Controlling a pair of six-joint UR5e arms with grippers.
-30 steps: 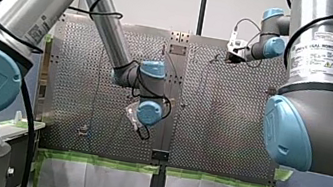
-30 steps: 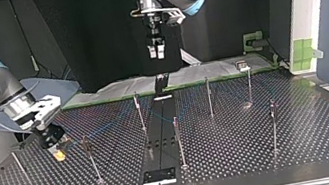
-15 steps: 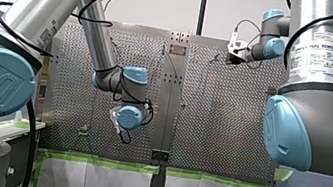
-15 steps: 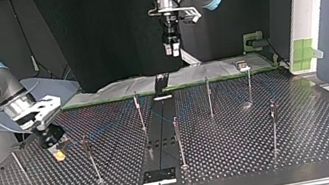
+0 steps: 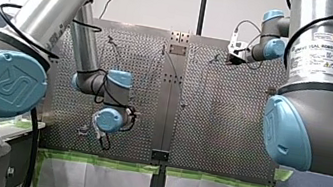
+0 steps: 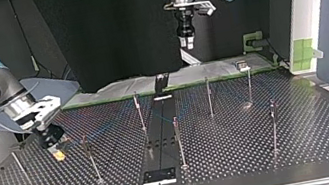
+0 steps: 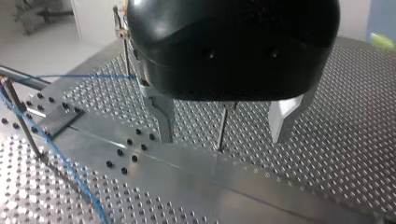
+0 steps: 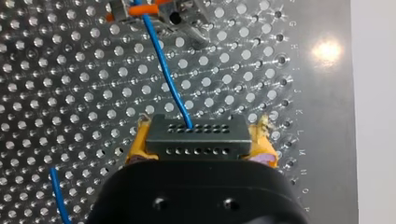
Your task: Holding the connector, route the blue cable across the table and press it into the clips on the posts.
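In the right wrist view my right gripper (image 8: 198,144), with yellow pads, is shut on the black connector (image 8: 196,135). The blue cable (image 8: 166,74) runs from the connector to an orange-tipped clip (image 8: 140,9) ahead. In the top view that gripper (image 6: 57,152) is low over the table at the left, beside a post (image 6: 90,158). The faint blue cable (image 6: 102,129) trails toward the middle posts (image 6: 139,109). My left gripper (image 6: 187,42) hangs high at the back. Its fingers (image 7: 161,116) stand open and hold nothing, with a post (image 7: 223,126) beyond the gap.
Several thin posts (image 6: 208,95) stand across the perforated table (image 6: 312,138). A dark rail (image 6: 160,139) runs down its middle to a small black plate (image 6: 159,176). Green tape (image 6: 252,39) marks the back edge.
My left arm has swung toward the top view's right and risen, away from the table's middle. My right gripper has stayed in place, still shut on the connector.
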